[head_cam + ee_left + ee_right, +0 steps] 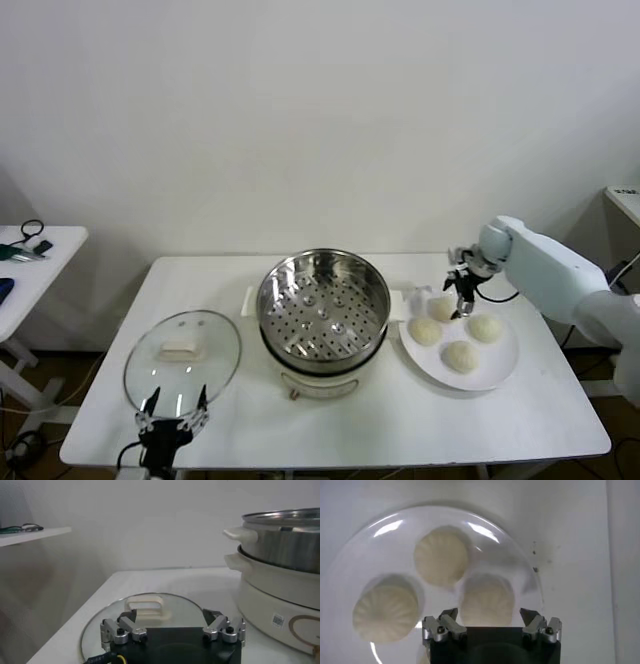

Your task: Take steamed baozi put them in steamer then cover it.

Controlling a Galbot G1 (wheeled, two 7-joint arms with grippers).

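Head view: steamer (323, 310) stands mid-table (560, 400), open, perforated tray bare; this is the only view that takes in everything at once. The cover (182, 360) lies flat on the table to the robot's left of the steamer, near the front edge, its oblong cream handle (181, 349) running roughly side to side. A white plate (500, 368) sits just right of the steamer, carrying four steamed baozi (459, 356). Right arm reaches in from the right, forearm sloping down toward the steamer's side of the plate, wrist bent so the right gripper (465, 300) points down above the bun nearest the steamer's back. Left gripper (172, 420) sits low at the front table edge, just before the cover.

Left wrist view: left gripper (171, 625) fingers spread wide, nothing between them, level over the near rim of the cover (100, 625); handle (146, 607) upright, long axis crosswise to the fingers; steamer (282, 545) seen side-on beside the cover, steel pot on its white base, a detail the head view barely gives.

Right wrist view: straight down on the plate (350, 565); three baozi (441, 556) fully visible, pleated tops up; right gripper (491, 625) fingers spread either side of one bun (487, 600), above it; contact cannot be told.
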